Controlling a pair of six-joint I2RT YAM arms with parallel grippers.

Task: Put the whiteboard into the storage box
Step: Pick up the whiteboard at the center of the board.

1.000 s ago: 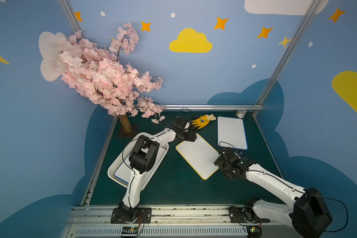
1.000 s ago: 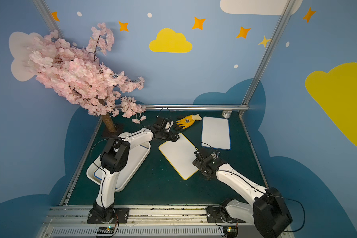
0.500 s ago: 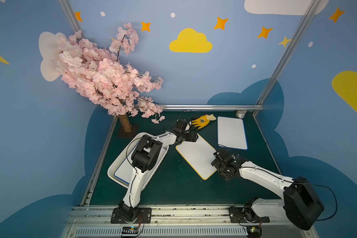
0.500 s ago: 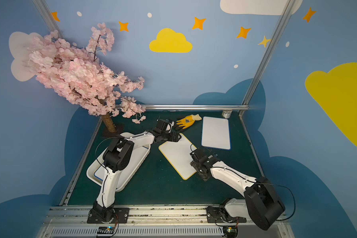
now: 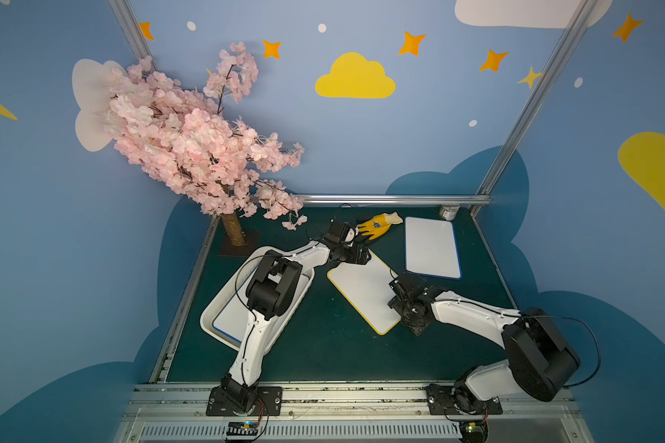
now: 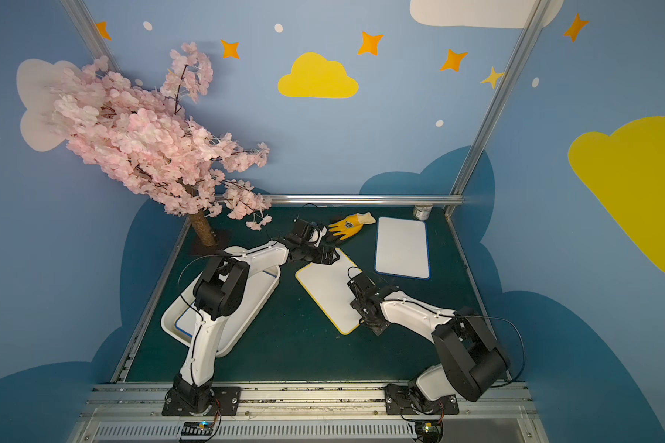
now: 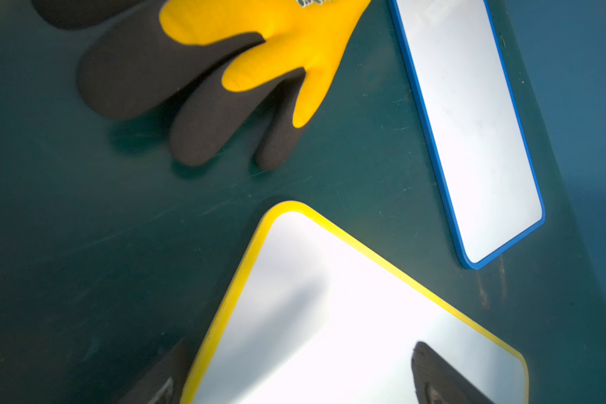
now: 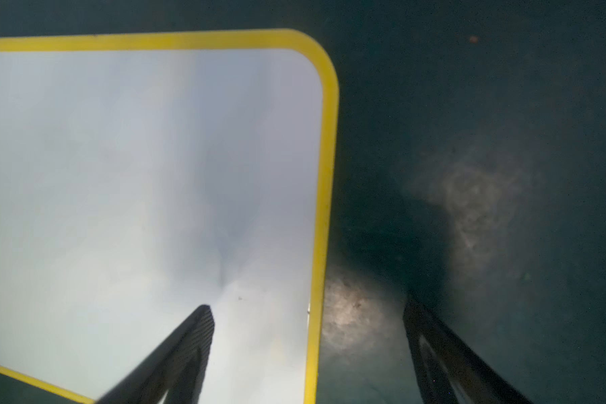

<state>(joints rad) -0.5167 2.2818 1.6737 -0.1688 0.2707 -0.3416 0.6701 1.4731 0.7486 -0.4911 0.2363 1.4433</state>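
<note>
Right gripper (image 8: 308, 304), jaws spread, straddles the yellow-framed whiteboard (image 5: 361, 291) at its near-right edge; left gripper (image 7: 298, 349), spread wider, straddles its far-left edge.

Around the yellow-rimmed rectangular whiteboard (image 5: 361, 295), bare dark green surface (image 5: 323, 356) lies open at 6 o'clock. The yellow-and-black work glove (image 5: 377, 225) crowds 12 o'clock, the blue-rimmed whiteboard (image 5: 432, 247) 2 o'clock, the shallow white plastic storage box (image 5: 207, 322) 9 o'clock, under the left arm (image 5: 269, 291).
</note>
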